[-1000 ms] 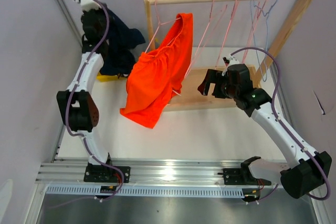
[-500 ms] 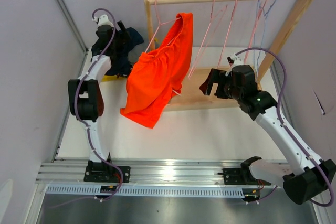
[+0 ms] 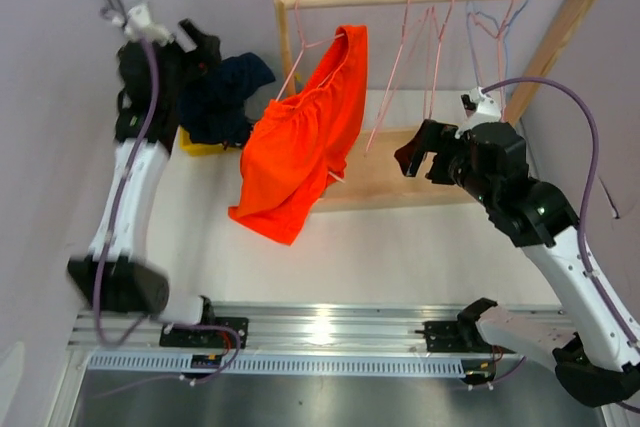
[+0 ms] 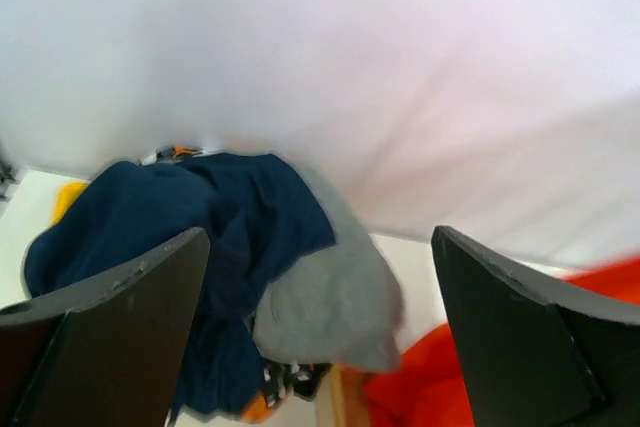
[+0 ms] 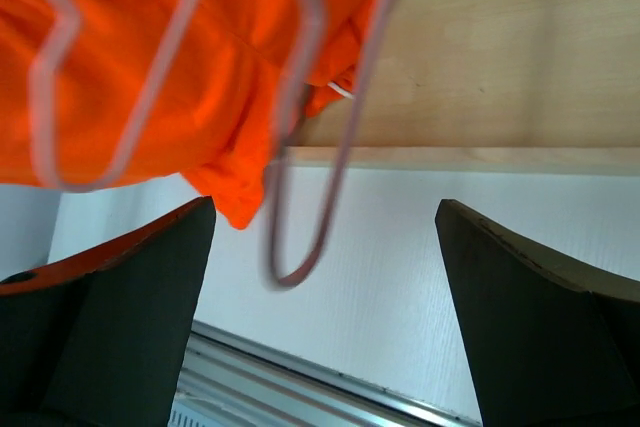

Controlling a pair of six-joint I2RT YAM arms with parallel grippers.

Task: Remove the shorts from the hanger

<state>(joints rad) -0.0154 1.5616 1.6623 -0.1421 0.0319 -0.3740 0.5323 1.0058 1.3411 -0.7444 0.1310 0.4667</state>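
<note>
Left of the right gripper [image 5: 325, 209] hang the orange shorts [image 3: 300, 152] – long axis drooping off their hanger [image 3: 318, 42] (jaws apart); the left gripper [image 4: 320, 242], likewise spread, sits farther off.

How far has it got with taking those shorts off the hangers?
Mostly done: navy shorts and grey shorts lie piled in the far left corner, and several hangers hang bare. Nothing is in hand; left gripper and right gripper are both open. Left: the orange shorts, not yet unhooked.
</note>
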